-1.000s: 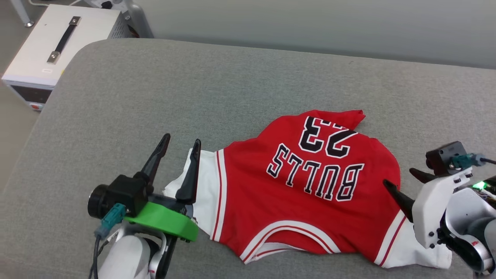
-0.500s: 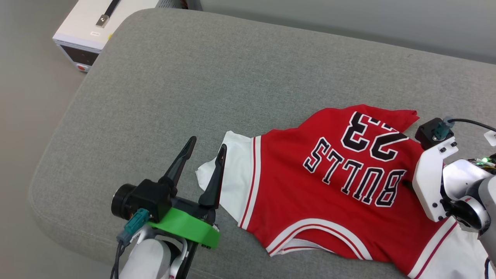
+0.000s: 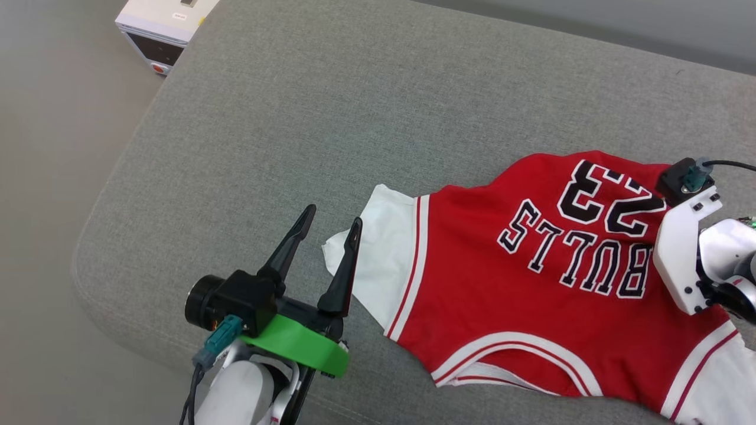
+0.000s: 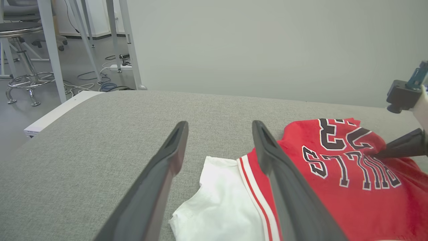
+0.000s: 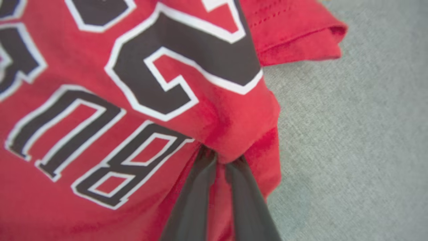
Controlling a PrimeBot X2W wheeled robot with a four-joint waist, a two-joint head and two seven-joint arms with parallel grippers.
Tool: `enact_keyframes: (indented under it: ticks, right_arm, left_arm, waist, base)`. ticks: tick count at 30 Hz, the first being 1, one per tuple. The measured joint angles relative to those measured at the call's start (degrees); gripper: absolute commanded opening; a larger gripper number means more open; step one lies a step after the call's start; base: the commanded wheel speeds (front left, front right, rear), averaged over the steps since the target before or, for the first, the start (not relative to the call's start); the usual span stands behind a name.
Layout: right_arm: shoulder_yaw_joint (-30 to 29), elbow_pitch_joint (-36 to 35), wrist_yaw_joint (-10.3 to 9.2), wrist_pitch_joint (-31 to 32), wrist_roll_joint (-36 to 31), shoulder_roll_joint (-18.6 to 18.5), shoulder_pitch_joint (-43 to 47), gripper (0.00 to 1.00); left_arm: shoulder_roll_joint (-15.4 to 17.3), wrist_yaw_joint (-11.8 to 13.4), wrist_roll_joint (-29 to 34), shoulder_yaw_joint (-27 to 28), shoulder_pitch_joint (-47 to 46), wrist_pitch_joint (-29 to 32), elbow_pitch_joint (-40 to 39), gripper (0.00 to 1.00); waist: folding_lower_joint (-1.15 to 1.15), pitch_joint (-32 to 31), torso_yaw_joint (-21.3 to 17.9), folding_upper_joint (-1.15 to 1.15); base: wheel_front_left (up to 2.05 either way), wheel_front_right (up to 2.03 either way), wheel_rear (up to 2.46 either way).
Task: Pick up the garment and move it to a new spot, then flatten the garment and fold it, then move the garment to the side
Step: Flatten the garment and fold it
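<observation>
Since a second ago your right gripper point(image 5: 219, 157) has gone from spread fingers at the edge of the jersey point(image 3: 531, 295) to a tight pinch. The head camera has swung too, so the scene's shift toward the right of that frame is the view's doing.

Nearest you, at the lower left of the head view, your left gripper point(image 3: 333, 215) stands with its fingers wide apart and holds nothing. One fingertip lies over the edge of the white sleeve and the other over bare cushion point(image 3: 283, 118). You cannot tell whether either touches.

The jersey lies print-up on the grey cushion across the lower right of the head view. Its collar is toward the bottom edge, "BULLS" and "23" read upside down, and a white sleeve lies at each end.

In the right wrist view, low at centre, your right gripper's two fingers are closed together on a raised fold of red cloth. The fold sits just beside the "B" and below the "2", near the jersey's edge, with bare cushion to the right. In the head view, at the right edge, a white mount hides those fingers.

Farther off, a white box point(image 3: 168, 18) sits on the floor point(image 3: 47, 177) at the upper left corner. The left wrist view has a pale wall point(image 4: 267, 43) behind the cushion and a stool point(image 4: 20, 33) at upper left.
</observation>
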Motion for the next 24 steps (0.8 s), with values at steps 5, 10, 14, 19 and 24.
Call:
enact_keyframes:
  ticks: [5, 10, 14, 19, 24]
  right_arm:
    - [3.0, 2.0, 0.00, -2.0, -0.2, -3.2, -5.7, 0.00]
    - [8.3, 4.2, 0.00, -4.6, -0.8, -6.8, -13.7, 0.00]
    - [13.3, 7.5, 0.00, -7.9, -1.6, -8.2, -18.9, 0.00]
    - [17.1, 14.5, 0.00, -11.8, -0.8, -7.4, -21.8, 0.15]
    - [17.2, 20.0, -0.01, -17.9, 1.3, -4.5, -22.0, 1.00]
  left_arm:
    - [-0.3, 0.0, 0.0, -0.5, -0.6, 0.0, 0.1, 1.00]
    - [-0.7, -0.2, -0.2, -0.9, -1.4, 0.0, 0.1, 1.00]
    - [-0.8, -0.2, -0.2, -1.1, -1.7, 0.0, 0.1, 1.00]
    - [-1.1, -0.2, -0.2, -1.1, -2.4, 0.0, 0.4, 1.00]
    - [-1.2, -0.2, -0.2, -0.4, -2.4, 0.0, 1.1, 1.00]
  waist:
    - [0.00, 0.3, 0.8, 0.00]
    - [0.00, 1.1, 1.8, 0.00]
    - [0.00, 2.0, 2.7, 0.00]
    - [0.01, 2.7, 3.8, 0.00]
    - [0.01, 2.0, 3.6, 0.00]
  base:
    - [0.00, 0.00, 0.00]
    - [0.00, 0.00, 0.00]
    - [0.00, 0.00, 0.00]
    - [0.00, 0.00, 0.00]
    - [0.00, 0.00, 0.00]
